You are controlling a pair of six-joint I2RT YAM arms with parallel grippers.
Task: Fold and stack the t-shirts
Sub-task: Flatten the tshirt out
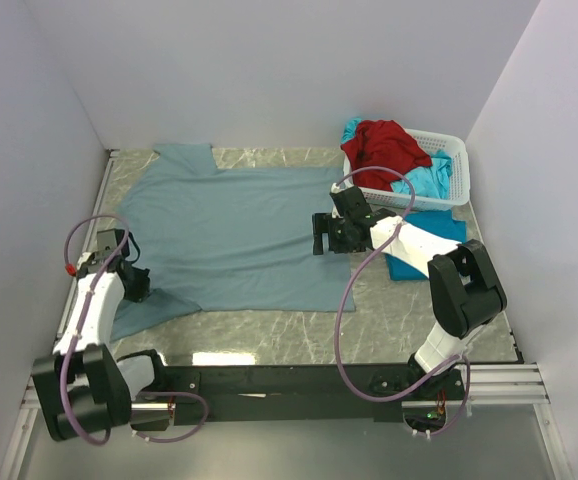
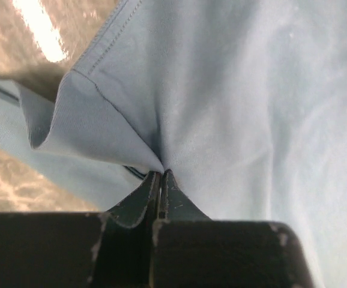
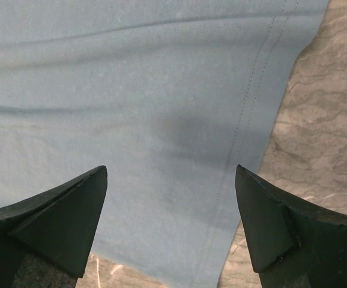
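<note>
Grey-blue shirt (image 1: 239, 230) lies flat mid-table, long axis running left to right, hem toward the right edge. Left gripper (image 2: 161, 173) pinches a fold at its near-left part. Right gripper (image 3: 170, 174) hangs wide over the hem.

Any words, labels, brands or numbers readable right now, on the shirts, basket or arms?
No readable text in any view.
grey-blue shirt: plain, no print or tag showing.
red shirt, turquoise shirt, basket: no label visible.
left gripper, right gripper: no legible marks on the fingers.
</note>
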